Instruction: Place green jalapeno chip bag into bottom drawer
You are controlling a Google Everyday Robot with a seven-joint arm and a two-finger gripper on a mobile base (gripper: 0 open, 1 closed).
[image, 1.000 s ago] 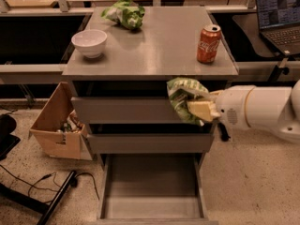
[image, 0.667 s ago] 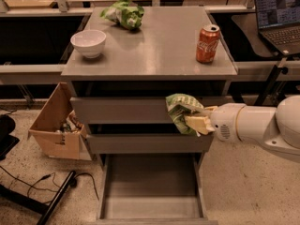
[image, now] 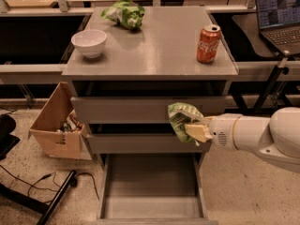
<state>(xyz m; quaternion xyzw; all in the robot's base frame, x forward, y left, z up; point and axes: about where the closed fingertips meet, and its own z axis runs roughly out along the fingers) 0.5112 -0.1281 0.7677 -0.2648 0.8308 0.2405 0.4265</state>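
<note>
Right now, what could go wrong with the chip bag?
The end effector, in front of the middle drawer, holds the bag above the bottom drawer, near its right wall. Dropped here, it might land outside. Moving down, the bag could snag the middle drawer's front.

We lose part of the green jalapeno chip bag (image: 180, 118) behind our tool (image: 196, 131), clamped on it before the middle drawer (image: 131, 143).

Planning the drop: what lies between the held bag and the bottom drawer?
Nothing, per camera view; gripper holds chip bag above right edge of bottom drawer.
</note>
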